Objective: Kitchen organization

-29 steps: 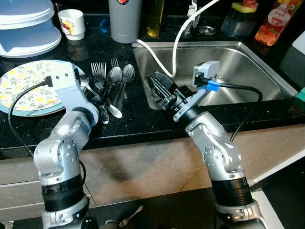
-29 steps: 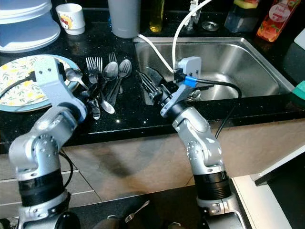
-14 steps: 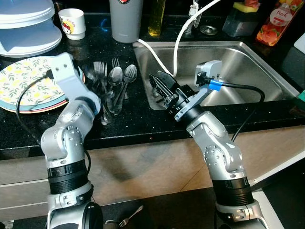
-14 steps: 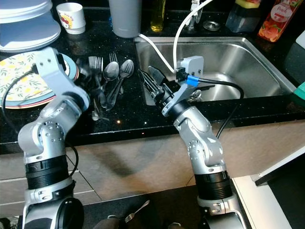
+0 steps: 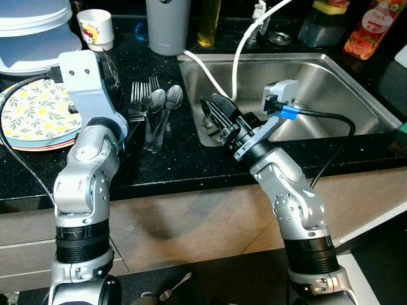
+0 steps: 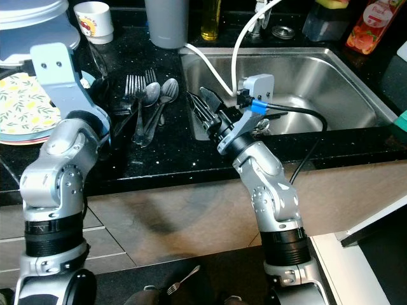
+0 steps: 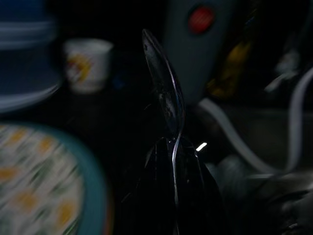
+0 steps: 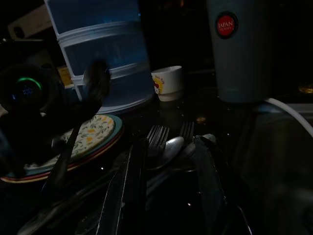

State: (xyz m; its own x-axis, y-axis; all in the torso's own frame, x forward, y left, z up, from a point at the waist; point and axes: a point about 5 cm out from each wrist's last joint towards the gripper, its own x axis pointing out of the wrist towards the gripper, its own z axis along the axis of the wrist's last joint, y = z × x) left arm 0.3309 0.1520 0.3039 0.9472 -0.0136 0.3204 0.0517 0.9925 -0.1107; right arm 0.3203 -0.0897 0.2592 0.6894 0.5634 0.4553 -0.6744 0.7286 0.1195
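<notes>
My left gripper (image 7: 173, 147) is shut on a metal spoon (image 7: 164, 88) and holds it upright above the black counter, between the floral plate (image 5: 28, 117) and the cutlery pile (image 5: 152, 108). The spoon's bowl (image 6: 96, 60) points up toward the white cup (image 5: 95, 28). Several forks and spoons remain in the pile on the counter. My right gripper (image 5: 216, 115) hovers open over the sink's left rim, just right of the pile, with nothing between its fingers (image 8: 132, 196).
A steel sink (image 5: 318, 95) with a white hose (image 5: 236, 57) lies to the right. At the back stand a grey tumbler (image 5: 166, 25), an oil bottle (image 5: 208, 22), a blue-white stacked container (image 5: 32, 32) and a red bottle (image 5: 372, 28). A fork (image 5: 173, 292) lies on the floor.
My left arm has risen from the cutlery pile and swung back and left, carrying the spoon up with it. The right arm has hardly moved.
</notes>
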